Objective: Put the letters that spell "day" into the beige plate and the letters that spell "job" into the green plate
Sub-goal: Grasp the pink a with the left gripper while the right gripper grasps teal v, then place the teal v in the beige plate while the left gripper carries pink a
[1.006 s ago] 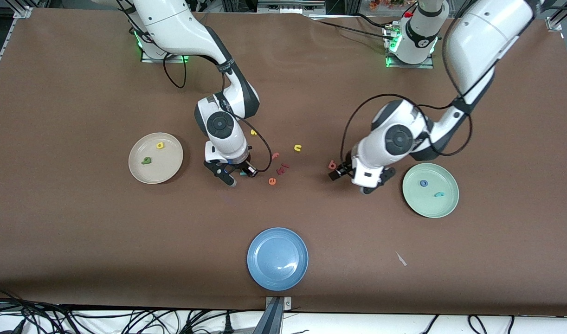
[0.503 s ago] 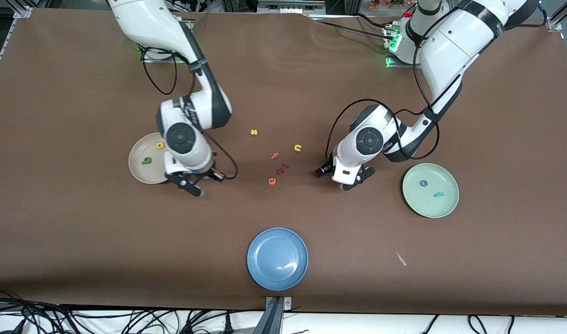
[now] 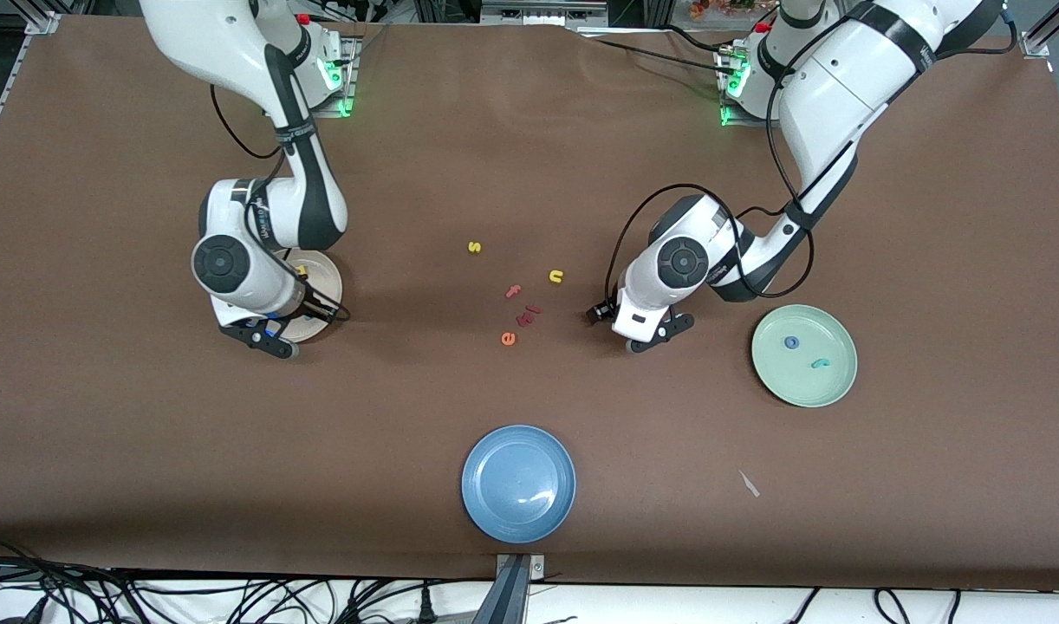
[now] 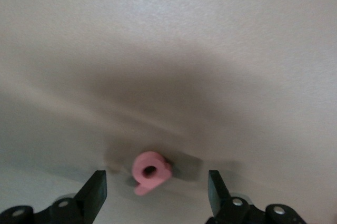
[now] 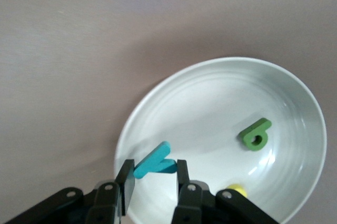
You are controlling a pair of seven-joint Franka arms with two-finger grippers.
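Observation:
My right gripper (image 5: 154,174) is shut on the teal "y" (image 5: 154,165) and hangs over the rim of the beige plate (image 5: 210,108). In that plate lie the green "d" (image 5: 256,134) and the yellow "a" (image 5: 237,188). In the front view the right gripper (image 3: 265,334) covers most of the beige plate (image 3: 328,282). My left gripper (image 4: 155,192) is open low over the table, with the red-pink "b" (image 4: 150,170) lying between its fingers. The left gripper (image 3: 626,328) hides the "b" in the front view. The green plate (image 3: 781,373) holds the blue "o" (image 3: 791,342) and the teal "j" (image 3: 820,363).
Loose letters lie mid-table between the arms: a yellow "s" (image 3: 474,247), a yellow "n" (image 3: 555,276), a pink "f" (image 3: 514,291), a dark red piece (image 3: 527,315) and an orange "e" (image 3: 508,339). A blue plate (image 3: 518,483) sits nearest the front camera.
My right arm has carried the teal "y" from the loose letters over to the beige plate. My left gripper has shifted over the "b" and its fingers have narrowed a little.

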